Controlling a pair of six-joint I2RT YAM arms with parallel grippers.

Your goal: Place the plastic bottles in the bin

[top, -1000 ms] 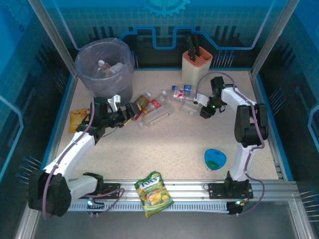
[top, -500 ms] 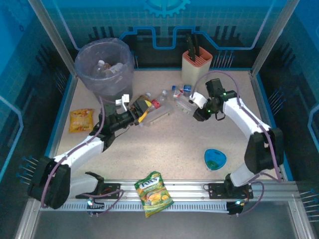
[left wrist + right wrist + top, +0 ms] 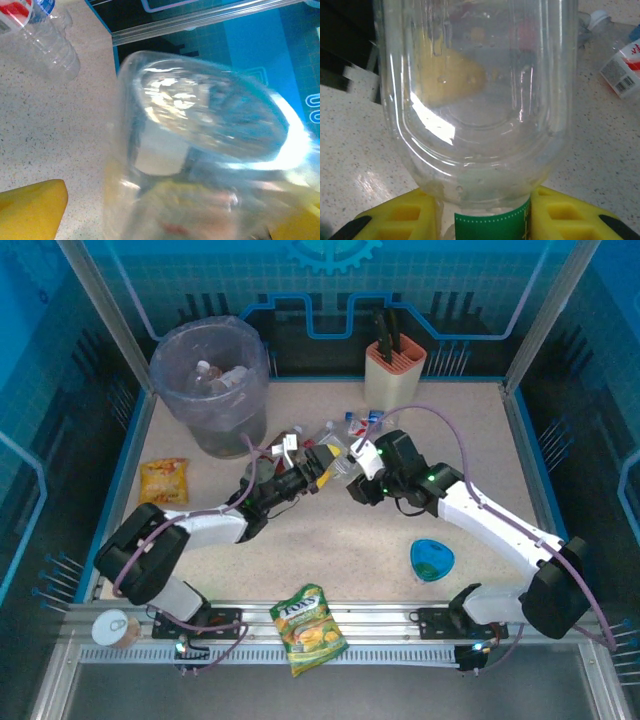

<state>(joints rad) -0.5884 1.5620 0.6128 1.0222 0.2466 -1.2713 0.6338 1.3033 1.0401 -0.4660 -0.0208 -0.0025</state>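
Looking down, what moved: both arms have swung in from where they were a second ago. The left gripper [image 3: 318, 466] and right gripper [image 3: 358, 478] now meet mid-frame over the table [image 3: 400, 530].
Top view, clear bottle [image 3: 338, 462]: it is off the pile and spans the gap between the two grippers. I read this as a hand-over toward the bin's side.
Top view, bin [image 3: 215, 430]: it stands upper left with a few bottles already inside. The spare bottles [image 3: 350, 423] lie just above the grippers.
Top view, room: I see bottles and the left gripper from centre up to the bin. A snack bag [image 3: 163, 480] lies left, below that path.
Left wrist: the jaws are still spread fully, with a yellow finger [image 3: 30, 207] either side of the bottle's base, not yet closed.
Right wrist: clenched on the bottle at its green label [image 3: 490, 225]. I'd want the left closed before this lets go.
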